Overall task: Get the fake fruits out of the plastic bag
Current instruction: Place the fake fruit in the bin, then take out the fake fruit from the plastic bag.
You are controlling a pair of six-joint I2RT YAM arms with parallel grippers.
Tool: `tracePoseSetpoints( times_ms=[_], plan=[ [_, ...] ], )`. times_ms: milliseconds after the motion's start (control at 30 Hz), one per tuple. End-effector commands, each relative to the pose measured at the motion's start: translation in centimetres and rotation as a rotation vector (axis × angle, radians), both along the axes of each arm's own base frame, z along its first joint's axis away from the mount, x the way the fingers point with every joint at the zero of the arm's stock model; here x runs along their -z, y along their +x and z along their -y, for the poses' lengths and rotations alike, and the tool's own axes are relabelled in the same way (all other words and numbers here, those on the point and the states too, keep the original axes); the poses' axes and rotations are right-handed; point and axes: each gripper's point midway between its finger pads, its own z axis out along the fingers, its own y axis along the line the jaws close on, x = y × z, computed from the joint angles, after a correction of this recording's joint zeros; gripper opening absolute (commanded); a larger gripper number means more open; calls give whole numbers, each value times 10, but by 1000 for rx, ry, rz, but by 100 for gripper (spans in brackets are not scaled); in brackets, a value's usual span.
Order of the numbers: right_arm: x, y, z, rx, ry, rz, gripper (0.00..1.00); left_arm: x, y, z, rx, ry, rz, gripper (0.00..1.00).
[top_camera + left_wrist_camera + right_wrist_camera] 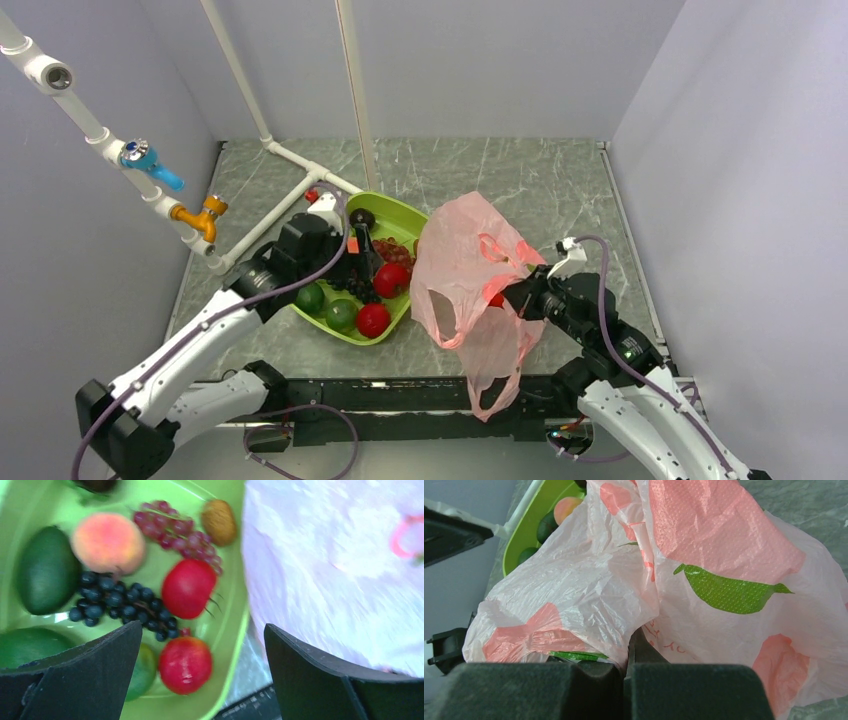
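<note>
The pink plastic bag (470,275) hangs lifted at mid-table, its mouth facing left; something red (496,299) shows through it. My right gripper (522,297) is shut on the bag's film (644,605). The fake fruits lie in the lime-green tray (400,215): red apples (390,279) (188,588), green round ones (341,314), dark grapes (117,597), red grapes (172,527), a peach (107,542), an avocado (46,570). My left gripper (362,262) is open and empty above the tray, its fingers (85,675) high over the fruits.
White pipes (290,160) with a blue and an orange valve run along the left and back. Grey walls close in the sides and back. A black bar (400,395) lines the near edge, and the bag's lower end hangs over it.
</note>
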Motion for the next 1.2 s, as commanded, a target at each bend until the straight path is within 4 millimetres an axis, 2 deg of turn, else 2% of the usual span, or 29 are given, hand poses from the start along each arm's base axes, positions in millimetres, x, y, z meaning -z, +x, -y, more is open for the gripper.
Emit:
tracePoseSetpoints(
  times_ms=[0,133,267,367,467,533,700,767,867,1033,1167],
  plan=[
    [-29,10,-4,16,42,62,0,-15,-46,32,246,-200,-19,95],
    [-32,15,-8,18,49,64,0,-18,-84,49,405,-374,-41,92],
    [-34,19,-10,24,54,57,0,-4,-117,63,519,-439,-90,88],
    [-35,22,-12,29,66,55,0,7,-142,93,634,-412,-122,83],
    [-35,24,-14,38,75,47,0,8,-161,130,712,-336,-70,77],
    [-36,25,-15,33,83,42,0,4,-170,152,742,-345,-27,73],
    [-37,21,-17,21,94,37,0,7,-155,187,668,-426,49,69],
    [-37,19,-16,19,96,36,0,15,-140,197,612,-392,66,69],
    [-32,18,-18,5,97,28,0,12,-114,213,526,-333,119,71],
    [-25,12,-24,-39,97,9,0,23,-70,225,338,-214,159,68],
    [-23,7,-23,-57,87,9,0,21,-52,234,294,-179,213,66]
  ],
)
